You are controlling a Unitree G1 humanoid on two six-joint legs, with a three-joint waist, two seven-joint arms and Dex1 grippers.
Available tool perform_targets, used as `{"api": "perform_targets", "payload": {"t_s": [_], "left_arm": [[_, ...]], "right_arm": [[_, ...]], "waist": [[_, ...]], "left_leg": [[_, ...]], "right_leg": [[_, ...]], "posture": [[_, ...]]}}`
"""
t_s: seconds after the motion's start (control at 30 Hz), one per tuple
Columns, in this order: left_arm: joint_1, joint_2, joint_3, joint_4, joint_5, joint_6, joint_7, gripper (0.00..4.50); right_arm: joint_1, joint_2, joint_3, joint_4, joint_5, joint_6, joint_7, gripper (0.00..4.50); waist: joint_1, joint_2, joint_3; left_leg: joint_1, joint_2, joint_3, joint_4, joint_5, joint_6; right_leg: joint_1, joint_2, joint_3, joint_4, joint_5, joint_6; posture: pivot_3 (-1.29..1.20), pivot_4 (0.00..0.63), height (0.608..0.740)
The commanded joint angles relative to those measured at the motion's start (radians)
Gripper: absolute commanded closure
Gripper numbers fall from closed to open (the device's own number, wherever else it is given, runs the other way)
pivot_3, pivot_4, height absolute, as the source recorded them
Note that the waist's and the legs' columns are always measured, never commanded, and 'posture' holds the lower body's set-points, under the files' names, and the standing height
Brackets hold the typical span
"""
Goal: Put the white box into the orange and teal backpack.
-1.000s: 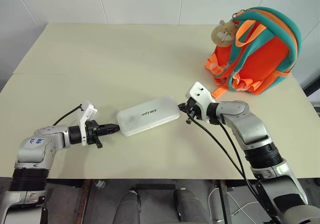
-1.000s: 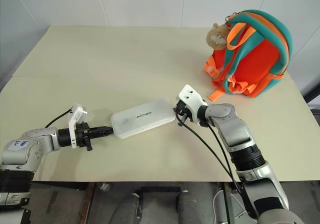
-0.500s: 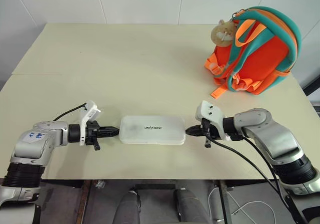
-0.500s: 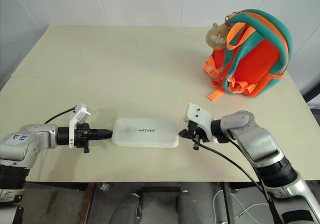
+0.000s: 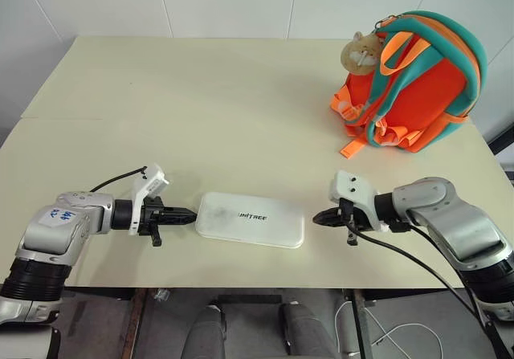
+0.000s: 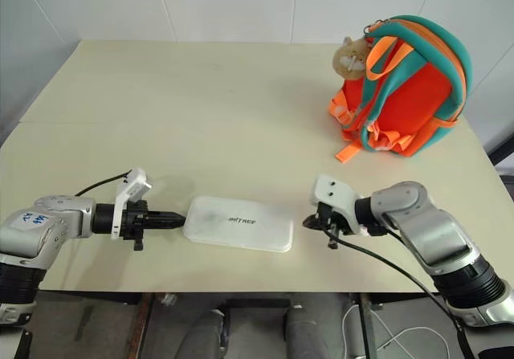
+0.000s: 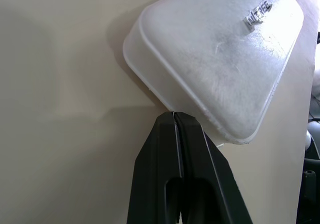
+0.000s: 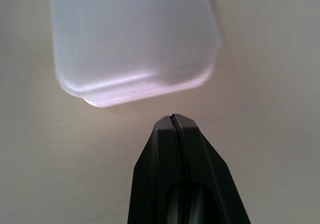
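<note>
White plastic, smooth and rigid: your box lies flat near the front edge of the bench, lettering up. You should expect it to be light, stiff and slippery, so a pinch on its rounded corners will likely skid. Its thin long edges look the better place to take hold, or squeeze it endwise between both arms.

Your left jaws are pressed together, tip touching or just short of the box's end at 9 o'clock. Your right jaws are also pressed together, just beside the opposite end at 3 o'clock, with a small gap showing in the right wrist view.

Your backpack stands upright well apart, at about 1 o'clock from the box, straps facing you, a plush charm hanging at its top. You cannot tell whether its zip is open. Nothing lies between box and backpack; only bare bench.
</note>
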Motion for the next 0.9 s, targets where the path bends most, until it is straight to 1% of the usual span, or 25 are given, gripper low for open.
{"api": "perform_targets", "payload": {"t_s": [0.03, 0.1, 0.13, 0.2, 0.23, 0.33, 0.37, 0.4, 0.57, 0.6, 0.67, 0.73, 0.77, 0.9], "left_arm": [[-0.03, 0.02, 0.075, 0.0, -0.022, 0.014, 0.016, 4.47], [-0.041, 0.021, 0.098, 0.006, -0.04, 0.042, 0.02, 4.47], [-0.049, 0.019, 0.11, 0.009, -0.043, 0.053, 0.029, 4.49], [-0.081, 0.011, 0.148, 0.026, -0.051, 0.083, 0.061, 4.1], [-0.092, 0.008, 0.163, 0.034, -0.056, 0.092, 0.069, 3.92], [-0.105, 0.017, 0.176, 0.045, -0.074, 0.122, 0.061, 3.1], [-0.105, 0.023, 0.176, 0.047, -0.077, 0.132, 0.053, 2.73], [-0.105, 0.031, 0.173, 0.048, -0.079, 0.143, 0.044, 2.49], [-0.105, 0.087, 0.171, 0.082, -0.092, 0.175, -0.012, 0.94], [-0.107, 0.097, 0.164, 0.095, -0.088, 0.175, -0.016, 0.61], [-0.106, 0.116, 0.151, 0.113, -0.093, 0.178, -0.047, 0.02], [-0.095, 0.14, 0.134, 0.132, -0.112, 0.189, -0.111, 0.02], [-0.111, 0.132, 0.129, 0.172, -0.112, 0.216, -0.105, 0.02], [-0.193, 0.123, 0.066, 0.283, -0.123, 0.393, -0.102, 0.02]], "right_arm": [[-0.001, -0.036, -0.058, 0.029, -0.016, -0.045, -0.01, 4.5], [-0.002, -0.044, -0.071, 0.041, -0.014, -0.048, -0.008, 4.5], [-0.001, -0.048, -0.079, 0.048, -0.014, -0.053, -0.007, 4.33], [-0.001, -0.059, -0.102, 0.062, -0.012, -0.065, -0.005, 3.93], [-0.002, -0.061, -0.108, 0.066, -0.014, -0.068, -0.008, 3.64], [-0.007, -0.053, -0.111, 0.075, -0.021, -0.077, -0.015, 2.74], [-0.007, -0.051, -0.111, 0.075, -0.021, -0.078, -0.017, 2.3], [-0.007, -0.048, -0.11, 0.075, -0.022, -0.081, -0.019, 2.03], [0.001, -0.033, -0.114, 0.048, -0.003, -0.063, -0.027, 0.29], [0.003, -0.032, -0.115, 0.042, 0.0, -0.059, -0.029, 0.0], [0.011, -0.031, -0.117, 0.029, 0.003, -0.051, -0.035, 0.0], [0.02, -0.029, -0.117, 0.013, 0.008, -0.041, -0.044, 0.0], [0.024, -0.027, -0.117, 0.007, 0.011, -0.037, -0.048, 0.0], [0.031, -0.016, -0.111, -0.012, 0.02, -0.024, -0.064, 0.0]], "waist": [[0.0, 0.0, 0.0], [-0.001, 0.0, 0.0], [0.0, 0.0, 0.0], [-0.001, 0.0, 0.0], [-0.001, 0.0, 0.0], [-0.002, 0.0, 0.0], [-0.002, 0.0, 0.0], [-0.002, 0.0, 0.0], [-0.003, 0.0, 0.0], [-0.003, 0.0, 0.0], [-0.002, 0.0, 0.0], [-0.002, 0.0, 0.0], [-0.002, 0.0, 0.0], [-0.001, 0.0, 0.0]], "left_leg": [[0.0, 0.0, 0.0, 0.0, 0.0, 0.0], [0.0, 0.0, 0.0, 0.0, 0.0, 0.0], [0.0, 0.0, 0.0, 0.0, 0.0, 0.0], [0.0, 0.0, 0.0, 0.0, 0.0, 0.0], [0.0, 0.0, 0.0, 0.0, 0.0, 0.0], [0.0, 0.0, 0.0, 0.0, 0.0, 0.0], [0.0, 0.0, 0.0, 0.0, 0.0, 0.0], [0.0, 0.0, 0.0, 0.0, 0.0, 0.0], [0.0, 0.0, 0.0, 0.0, 0.0, 0.0], [0.0, 0.0, 0.0, 0.0, 0.0, 0.0], [0.0, 0.0, 0.0, 0.0, 0.0, 0.0], [0.0, 0.0, 0.0, 0.0, 0.0, 0.0], [0.0, 0.0, 0.0, 0.0, 0.0, 0.0], [0.0, 0.0, 0.0, -0.001, 0.0, 0.0]], "right_leg": [[0.0, 0.0, 0.0, 0.0, 0.0, 0.0], [0.0, 0.0, 0.0, 0.0, 0.0, 0.0], [0.0, 0.0, 0.0, 0.0, 0.0, 0.0], [0.0, 0.0, 0.0, 0.0, 0.0, 0.0], [0.0, 0.0, 0.0, 0.0, 0.0, 0.0], [0.0, 0.0, 0.0, 0.0, 0.0, 0.0], [0.0, 0.0, 0.0, 0.0, 0.0, 0.0], [0.0, 0.0, 0.0, 0.0, 0.0, 0.0], [0.0, 0.0, 0.0, 0.0, 0.0, 0.0], [0.0, 0.0, 0.0, 0.0, 0.0, 0.0], [0.0, 0.0, 0.0, 0.0, 0.0, 0.0], [0.0, 0.0, 0.0, 0.0, 0.0, 0.0], [0.0, 0.0, 0.0, 0.0, 0.0, 0.0], [-0.001, 0.001, 0.0, 0.001, 0.0, 0.0]], "posture": [[0.0, 0.15, 0.74], [0.0, 0.15, 0.74], [0.0, 0.15, 0.74], [0.0, 0.15, 0.74], [0.0, 0.15, 0.74], [0.0, 0.15, 0.74], [0.0, 0.15, 0.74], [0.0, 0.15, 0.74], [0.0, 0.15, 0.74], [0.0, 0.15, 0.74], [0.0, 0.15, 0.74], [0.0, 0.15, 0.74], [0.0, 0.15, 0.74], [0.0, 0.15, 0.74]]}}
